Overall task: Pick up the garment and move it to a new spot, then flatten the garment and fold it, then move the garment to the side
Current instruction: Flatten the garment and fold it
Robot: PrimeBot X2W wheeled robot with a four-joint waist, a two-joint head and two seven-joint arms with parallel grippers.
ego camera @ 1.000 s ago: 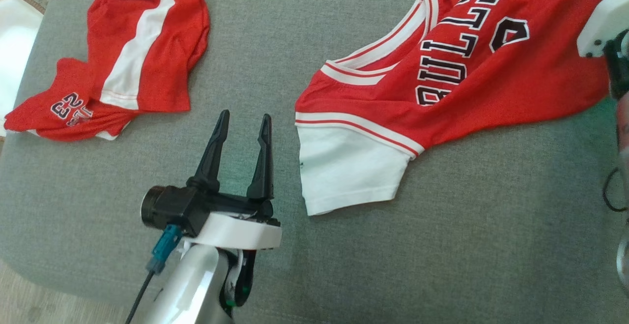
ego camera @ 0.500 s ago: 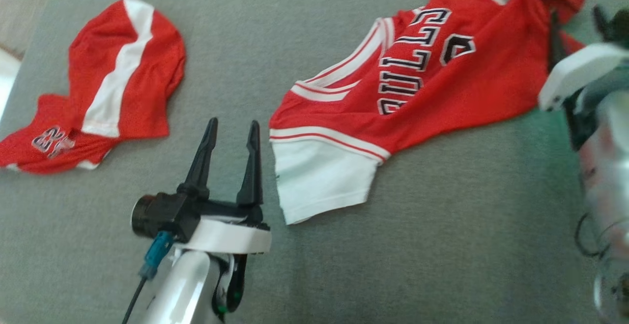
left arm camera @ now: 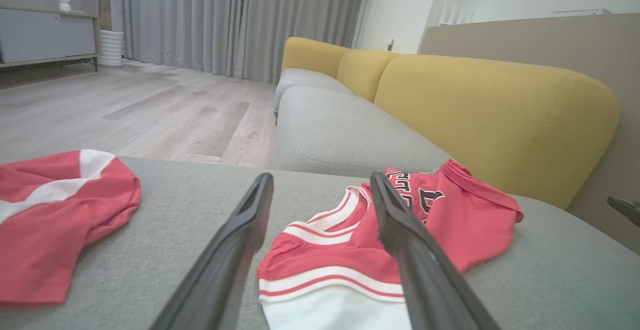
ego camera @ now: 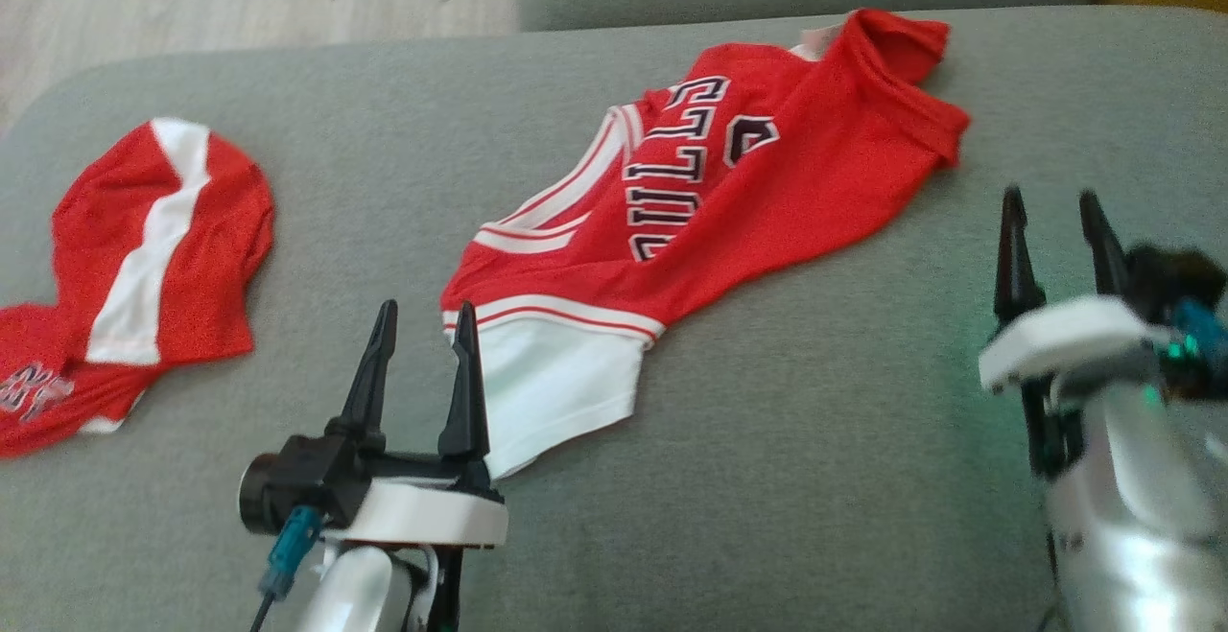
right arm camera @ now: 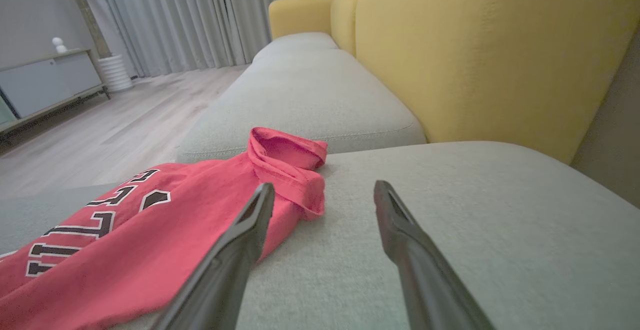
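I see the jersey [ego camera: 767, 181] crumpled at centre frame. My left gripper [ego camera: 427, 306] and right gripper [ego camera: 1048, 195] both gape empty

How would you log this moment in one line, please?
jersey: crumpled on sofa seat | left gripper: open, empty | right gripper: open, empty, clear of jersey

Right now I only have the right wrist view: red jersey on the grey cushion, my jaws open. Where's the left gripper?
Observer: The left gripper is open and empty, at the white sleeve end of the jersey.
Operator: Anything else on the cushion?
Observer: A second red garment with a white stripe, crumpled at the robot's left, apart from the jersey.
Operator: Right gripper over cloth?
Observer: No, the head view shows the right gripper above bare cushion, right of the jersey.
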